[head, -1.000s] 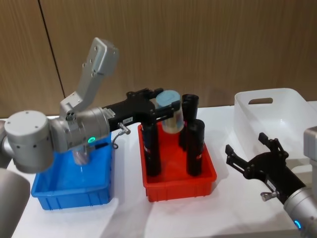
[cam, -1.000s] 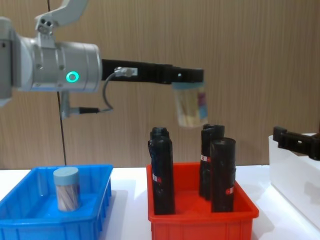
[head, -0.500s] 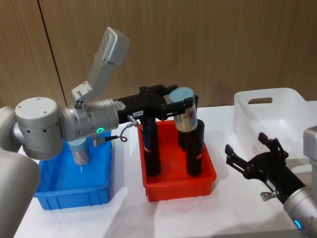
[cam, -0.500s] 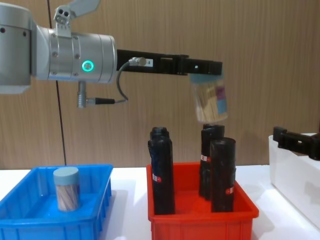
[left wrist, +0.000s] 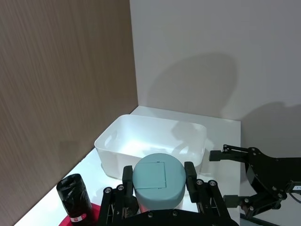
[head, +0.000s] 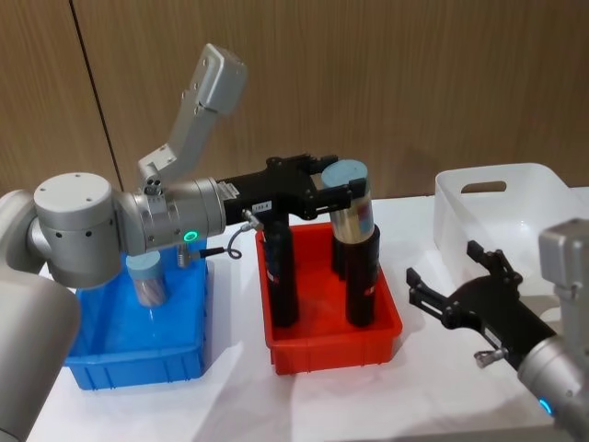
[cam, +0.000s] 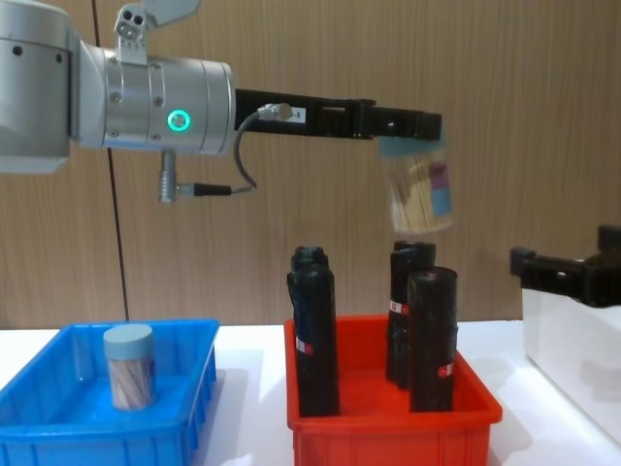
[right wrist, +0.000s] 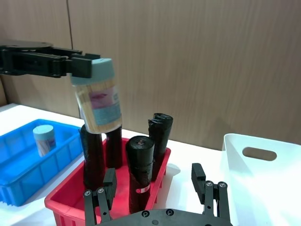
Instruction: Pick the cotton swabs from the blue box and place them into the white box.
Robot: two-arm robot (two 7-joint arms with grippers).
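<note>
My left gripper (head: 342,180) is shut on a cotton swabs jar (head: 352,207), gripping it at its pale blue lid. The clear jar (cam: 420,191) hangs slightly tilted in the air above the red bin's right-hand black rolls. The left wrist view shows the lid (left wrist: 158,178) between the fingers, with the white box (left wrist: 141,147) beyond it. A second cotton swabs jar (head: 147,279) stands upright in the blue box (head: 138,361) on the left. The white box (head: 504,214) sits at the right. My right gripper (head: 446,273) hovers open just in front of the white box.
A red bin (head: 333,347) stands between the blue box and the white box. It holds four tall black rolls (head: 281,276) that reach up close under the carried jar. A wooden wall runs behind the white table (head: 304,405).
The left gripper has carried the jar to the right, from above the red bin's left half to above its right-hand rolls. The right gripper has shifted slightly left.
</note>
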